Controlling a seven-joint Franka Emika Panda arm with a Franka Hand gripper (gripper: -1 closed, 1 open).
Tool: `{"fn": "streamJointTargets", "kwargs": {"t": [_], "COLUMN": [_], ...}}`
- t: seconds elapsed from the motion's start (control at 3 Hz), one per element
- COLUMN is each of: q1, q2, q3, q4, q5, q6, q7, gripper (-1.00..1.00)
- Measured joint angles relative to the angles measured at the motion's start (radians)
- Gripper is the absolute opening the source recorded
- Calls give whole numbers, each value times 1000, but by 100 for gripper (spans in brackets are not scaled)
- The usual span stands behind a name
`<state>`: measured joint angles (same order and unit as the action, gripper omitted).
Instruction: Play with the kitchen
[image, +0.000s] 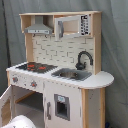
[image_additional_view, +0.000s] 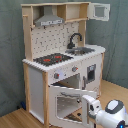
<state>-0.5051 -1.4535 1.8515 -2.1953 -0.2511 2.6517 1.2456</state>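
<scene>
Claw state first: we cannot tell whether the gripper (image_additional_view: 86, 101) is open or closed, because in the second exterior view its tip sits right at the edge of the oven door (image_additional_view: 65, 102) and the fingers are hidden. The white arm (image_additional_view: 111, 113) reaches in low from the second exterior view's bottom right corner, its wrist roughly level. In the first exterior view we see only a white rounded part of it (image: 20, 122) at the bottom edge.

The oven door, with its window, hangs swung open from the kitchen (image_additional_view: 37, 82), which stands on a wooden floor (image_additional_view: 15, 120) before a grey curtain (image: 112, 45). On top we see the black-red hob (image_additional_view: 52, 59), the silver sink (image_additional_view: 81, 50) with nothing visible in it, the black faucet (image_additional_view: 74, 38) and the grey hood (image_additional_view: 49, 21).
</scene>
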Motion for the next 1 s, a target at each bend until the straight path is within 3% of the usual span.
{"fn": "streamJointTargets", "kwargs": {"t": [0.67, 1.0], "q1": [127, 163], "q2": [32, 33], "q3": [2, -24], "q4": [-162, -248], "q5": [7, 3], "q6": [-41, -49], "q7": [-2, -30], "gripper": [100, 100]}}
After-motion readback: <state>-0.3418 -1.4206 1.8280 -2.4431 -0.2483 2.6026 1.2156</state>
